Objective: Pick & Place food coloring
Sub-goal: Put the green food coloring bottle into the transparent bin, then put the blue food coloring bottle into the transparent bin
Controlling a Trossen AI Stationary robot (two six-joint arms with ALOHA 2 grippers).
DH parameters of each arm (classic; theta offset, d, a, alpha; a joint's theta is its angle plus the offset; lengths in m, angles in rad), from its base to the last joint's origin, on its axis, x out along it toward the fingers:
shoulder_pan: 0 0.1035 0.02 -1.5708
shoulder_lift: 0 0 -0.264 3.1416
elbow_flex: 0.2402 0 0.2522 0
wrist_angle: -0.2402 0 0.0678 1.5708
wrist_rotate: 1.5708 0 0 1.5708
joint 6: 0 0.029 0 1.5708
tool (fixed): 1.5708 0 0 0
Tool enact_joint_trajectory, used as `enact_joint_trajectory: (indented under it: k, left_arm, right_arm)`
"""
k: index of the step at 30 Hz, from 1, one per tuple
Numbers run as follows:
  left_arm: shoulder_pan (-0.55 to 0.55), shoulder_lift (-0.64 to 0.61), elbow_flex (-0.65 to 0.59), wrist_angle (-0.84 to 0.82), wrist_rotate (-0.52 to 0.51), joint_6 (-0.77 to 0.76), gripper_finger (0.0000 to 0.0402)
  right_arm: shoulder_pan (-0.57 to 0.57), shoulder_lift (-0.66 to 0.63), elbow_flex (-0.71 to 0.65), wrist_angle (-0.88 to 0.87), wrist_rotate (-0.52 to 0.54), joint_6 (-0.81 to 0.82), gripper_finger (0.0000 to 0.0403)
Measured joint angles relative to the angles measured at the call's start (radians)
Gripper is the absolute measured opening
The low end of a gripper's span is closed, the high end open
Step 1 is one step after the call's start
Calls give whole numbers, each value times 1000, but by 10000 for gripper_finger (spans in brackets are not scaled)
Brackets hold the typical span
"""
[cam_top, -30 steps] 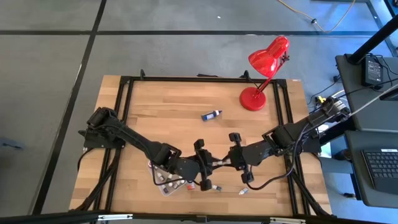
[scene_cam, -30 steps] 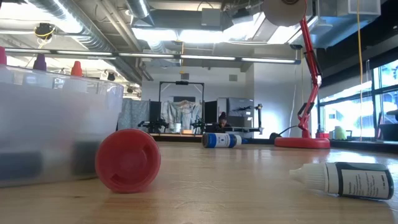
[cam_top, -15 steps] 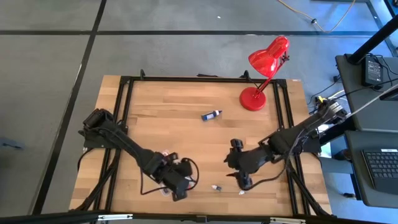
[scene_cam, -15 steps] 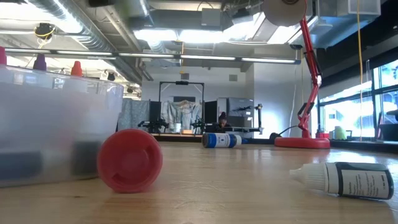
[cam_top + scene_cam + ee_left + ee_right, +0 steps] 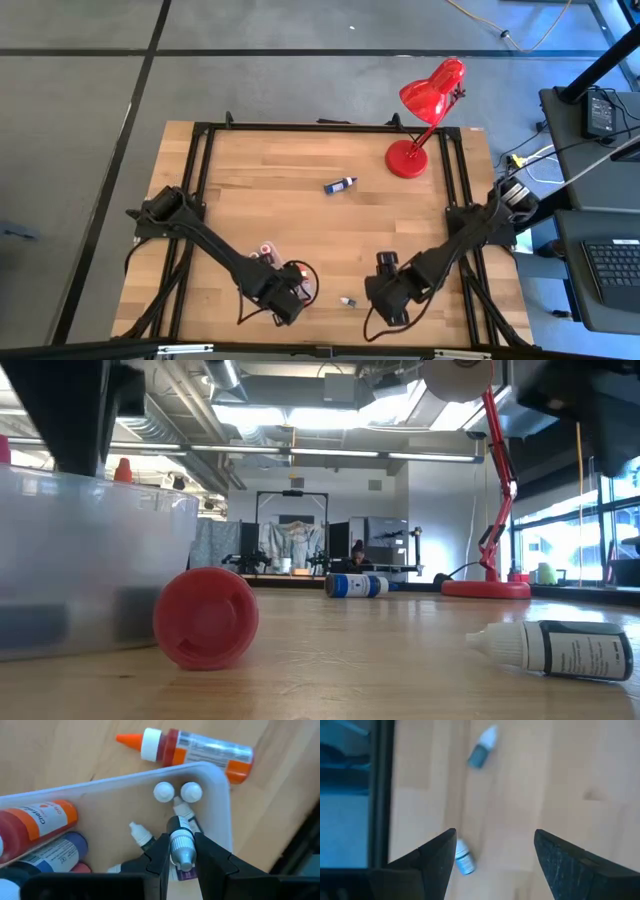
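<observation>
The food coloring is several tiny dropper bottles. Some lie in a clear tray (image 5: 221,805) at the table's near left, among them a red one (image 5: 35,822) and a blue one (image 5: 57,851). My left gripper (image 5: 181,851) stands over the tray's corner, shut on a small grey-capped bottle (image 5: 181,842). An orange-tipped bottle (image 5: 195,751) lies on the wood beside the tray. My right gripper (image 5: 495,857) hangs open above the near table, over two small bottles (image 5: 482,747) (image 5: 464,858) lying on their sides. My left gripper pinches the small bottle at its grey cap end (image 5: 183,856) between its two fingers (image 5: 161,854). The fingers point down into the tray from above. The bottle's dark far end (image 5: 175,824) reaches toward the tray's floor; whether it touches there I cannot tell.
A red desk lamp (image 5: 420,120) stands at the far right. A blue bottle (image 5: 340,184) lies mid-table toward the far edge. One small bottle (image 5: 347,301) lies between the two grippers. In the low view a red bottle (image 5: 205,617) and a dark one (image 5: 560,648) lie on the wood.
The two grippers have parted from their meeting point at the table's near middle. My left gripper has gone toward the table's left edge and down, tipping to point into the tray. My right gripper has gone toward the near edge and down, tipping to point at the table.
</observation>
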Motion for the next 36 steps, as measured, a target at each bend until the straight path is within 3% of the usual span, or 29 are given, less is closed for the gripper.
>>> enact_joint_trajectory:
  k: [15, 27, 36]
  left_arm:
    - [27, 68, 0, 11, 0, 1, 93]
    - [27, 68, 0, 15, -2, -23, 106]
    - [15, -14, 0, 19, -54, 4, 119]
  right_arm:
    - [91, 149, 0, -8, -90, -135, 254]
    - [102, 259, 1, -10, -100, -138, 168]
    - [102, 259, 2, -19, -97, -133, 74]
